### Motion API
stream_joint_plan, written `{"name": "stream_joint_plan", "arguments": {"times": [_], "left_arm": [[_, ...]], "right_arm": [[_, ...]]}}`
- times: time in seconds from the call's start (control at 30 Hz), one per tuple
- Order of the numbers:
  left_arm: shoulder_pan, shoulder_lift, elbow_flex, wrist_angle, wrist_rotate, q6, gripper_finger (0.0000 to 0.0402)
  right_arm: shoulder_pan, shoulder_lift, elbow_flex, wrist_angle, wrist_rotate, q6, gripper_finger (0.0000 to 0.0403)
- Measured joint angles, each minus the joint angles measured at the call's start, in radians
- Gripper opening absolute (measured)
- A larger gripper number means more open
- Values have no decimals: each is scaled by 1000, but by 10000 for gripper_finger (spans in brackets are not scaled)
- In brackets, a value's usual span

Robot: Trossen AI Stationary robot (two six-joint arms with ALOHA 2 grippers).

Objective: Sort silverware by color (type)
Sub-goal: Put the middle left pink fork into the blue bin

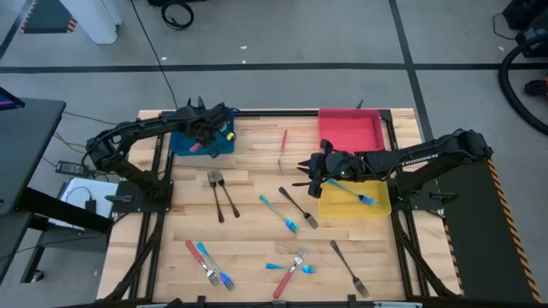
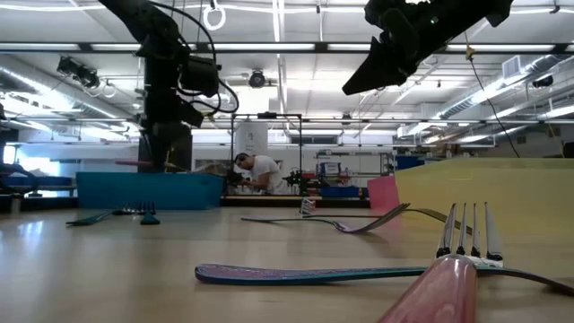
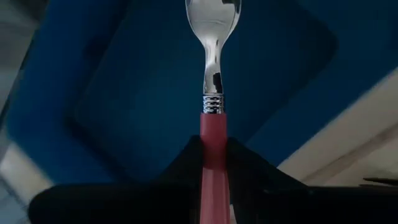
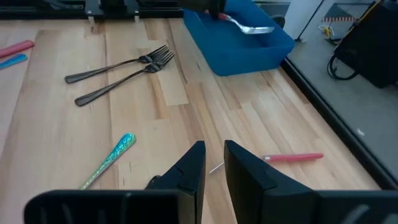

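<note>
My left gripper [image 3: 213, 144] hangs over the blue tray [image 1: 224, 144] at the table's far left, shut on a red-handled fork [image 3: 213, 93]. Its metal head [image 4: 247, 27] shows above the tray in the right wrist view. My right gripper [image 4: 214, 163] hovers mid-table, just left of the yellow tray [image 1: 377, 208]; its fingers stand slightly apart with nothing between them. A blue-handled fork [image 1: 363, 198] lies in the yellow tray. On the wood lie two dark forks [image 1: 220, 193], a red-handled fork [image 1: 283, 140], a blue fork [image 1: 279, 212] and other forks. My left gripper pinches the red-handled fork by its handle [image 3: 213, 134], a little below the ribbed metal collar, between the two fingers. The handle runs along the fingers and the metal head sticks out past the fingertips. The fork is lifted clear above the blue tray's floor.
The red tray [image 1: 373, 137] sits at the far right, behind the yellow one. Near the front edge lie a red and a blue fork [image 1: 207, 263], a crossed cluster [image 1: 291, 267] and a dark fork [image 1: 349, 268]. Another dark fork [image 1: 298, 207] lies mid-table. Black rails frame the table.
</note>
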Motion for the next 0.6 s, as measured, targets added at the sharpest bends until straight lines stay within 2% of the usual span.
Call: {"name": "stream_joint_plan", "arguments": {"times": [0.17, 0.4, 0.6], "left_arm": [[0, 0, -31, 66, -10, 91, 50], [0, 1, -31, 128, -70, 106, 53], [0, 1, -30, 152, -74, 151, 98]], "right_arm": [[0, 0, 0, -33, 0, 32, 67], [0, 0, 0, -58, -8, 33, 67], [0, 0, 0, -57, -93, 23, 67]]}}
